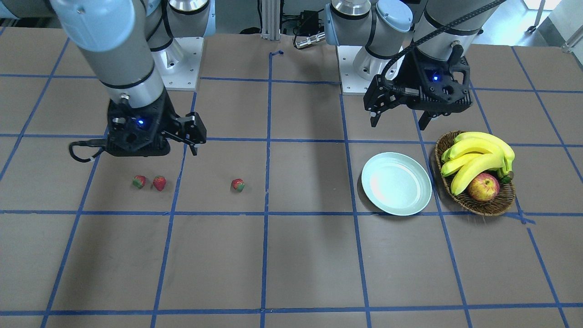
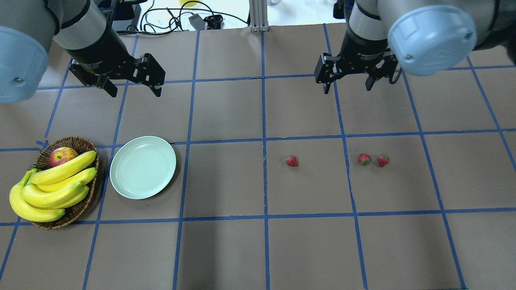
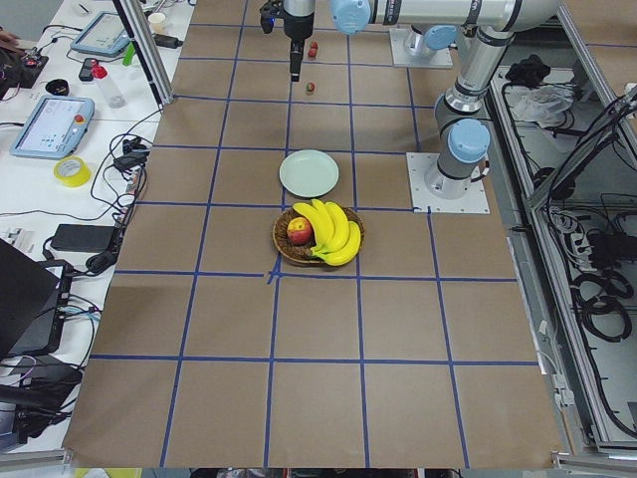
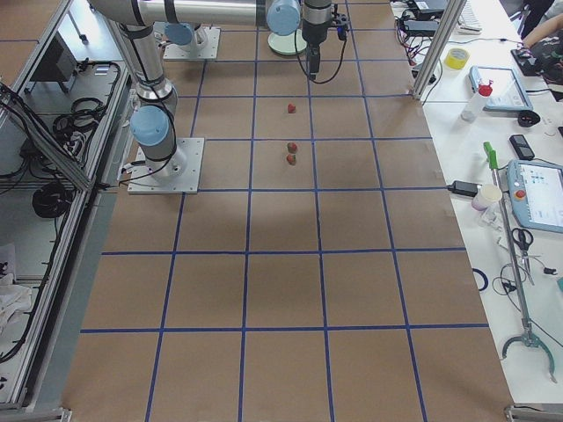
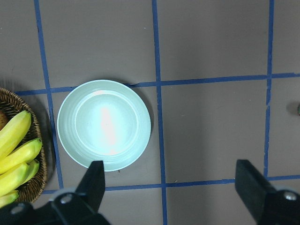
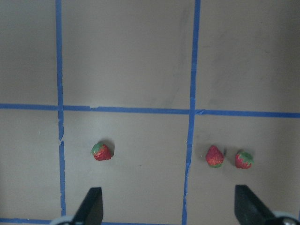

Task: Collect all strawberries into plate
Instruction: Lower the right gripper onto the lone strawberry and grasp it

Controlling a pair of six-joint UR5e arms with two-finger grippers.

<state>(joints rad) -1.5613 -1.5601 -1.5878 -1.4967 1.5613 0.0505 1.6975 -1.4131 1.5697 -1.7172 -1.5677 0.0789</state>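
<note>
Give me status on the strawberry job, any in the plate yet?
Done: nothing. The plate is empty.
In hand: nothing. The left gripper and right gripper are both open above the table, holding nothing.
Left: all three picks. The lone strawberry, inner strawberry and outer strawberry lie on the table on the right arm's side, well apart from the plate.

Red strawberries point(image 2: 292, 161), mint-green plate point(image 2: 143, 167), brown table point(image 2: 258, 241) gridded in blue tape point(image 2: 265, 177)
</note>
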